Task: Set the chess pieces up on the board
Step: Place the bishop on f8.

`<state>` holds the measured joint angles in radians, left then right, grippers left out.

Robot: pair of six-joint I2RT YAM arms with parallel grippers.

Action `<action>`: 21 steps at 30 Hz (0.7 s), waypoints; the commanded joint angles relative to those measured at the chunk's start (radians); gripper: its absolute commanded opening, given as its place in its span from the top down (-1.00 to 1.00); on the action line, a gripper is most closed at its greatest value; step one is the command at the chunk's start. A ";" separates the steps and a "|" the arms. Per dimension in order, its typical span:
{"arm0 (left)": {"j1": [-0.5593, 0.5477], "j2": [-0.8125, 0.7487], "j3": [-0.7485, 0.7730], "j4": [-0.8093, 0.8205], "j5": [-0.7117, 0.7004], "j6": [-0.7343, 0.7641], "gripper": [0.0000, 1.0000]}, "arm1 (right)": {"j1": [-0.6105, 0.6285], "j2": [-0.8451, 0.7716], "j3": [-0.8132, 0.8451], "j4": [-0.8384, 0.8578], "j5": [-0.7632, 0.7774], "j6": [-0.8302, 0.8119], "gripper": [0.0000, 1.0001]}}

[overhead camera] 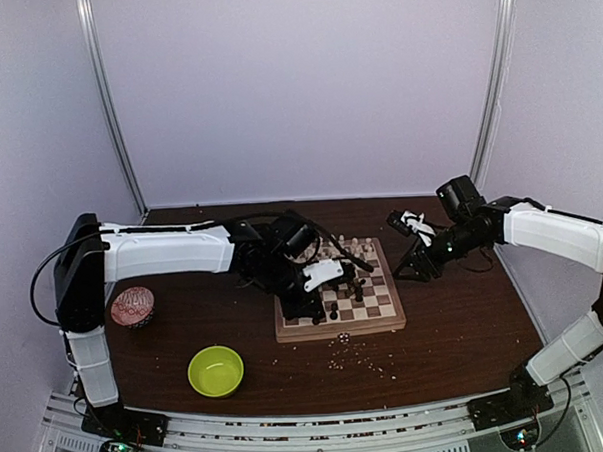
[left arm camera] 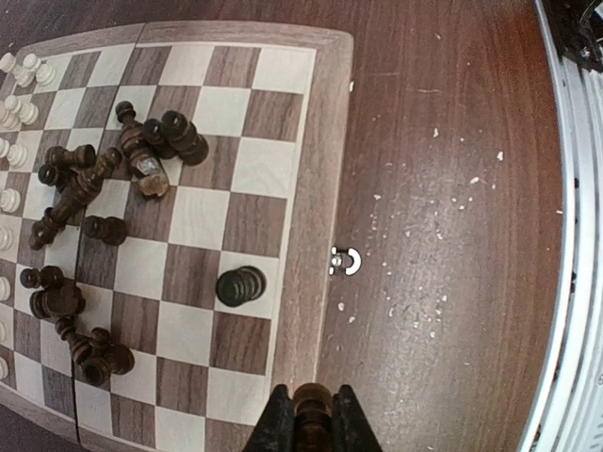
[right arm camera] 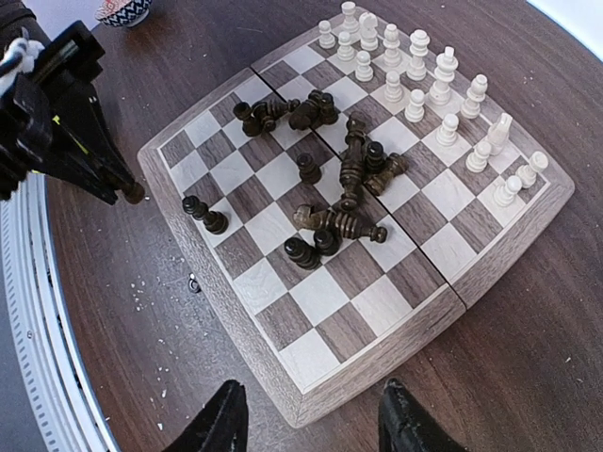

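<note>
The board point(overhead camera: 386, 325) lies mid-table; its rim also shows in the left wrist view point(left arm camera: 311, 188) and the right wrist view point(right arm camera: 217, 301). Cream pieces point(right arm camera: 424, 85) stand in two rows along one side. Several dark pieces point(right arm camera: 344, 179) lie toppled in a heap mid-board, also seen in the left wrist view point(left arm camera: 141, 155). One dark pawn point(left arm camera: 240, 285) stands near the rim. My left gripper point(left arm camera: 313, 419) is shut on a dark brown piece point(left arm camera: 313, 400), above the board's rim at its left near corner point(overhead camera: 310, 304). My right gripper point(right arm camera: 311, 405) is open and empty, off the board's right corner point(overhead camera: 411, 266).
A lime-green bowl point(overhead camera: 216, 370) sits front left. A patterned cup point(overhead camera: 132, 306) stands at the left. Pale crumbs point(overhead camera: 362, 358) are scattered in front of the board. A small metal latch point(left arm camera: 346, 261) sticks out from the board's side. The metal rail point(left arm camera: 570, 282) runs along the table's front.
</note>
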<state>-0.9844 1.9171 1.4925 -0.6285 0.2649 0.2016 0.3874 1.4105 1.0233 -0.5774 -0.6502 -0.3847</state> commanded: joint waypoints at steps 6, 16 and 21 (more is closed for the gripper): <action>-0.011 0.102 0.090 -0.016 -0.105 0.044 0.95 | -0.005 0.017 0.002 0.030 0.008 0.002 0.03; -0.006 0.155 0.110 0.036 -0.133 0.029 0.92 | -0.005 0.034 0.006 0.024 -0.001 -0.002 0.03; 0.015 0.155 0.096 0.084 -0.092 0.014 0.87 | -0.007 0.041 0.007 0.017 -0.009 -0.007 0.03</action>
<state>-0.9894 2.0666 1.5803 -0.6182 0.1505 0.2256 0.3862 1.4422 1.0233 -0.5636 -0.6506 -0.3870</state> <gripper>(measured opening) 0.128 0.484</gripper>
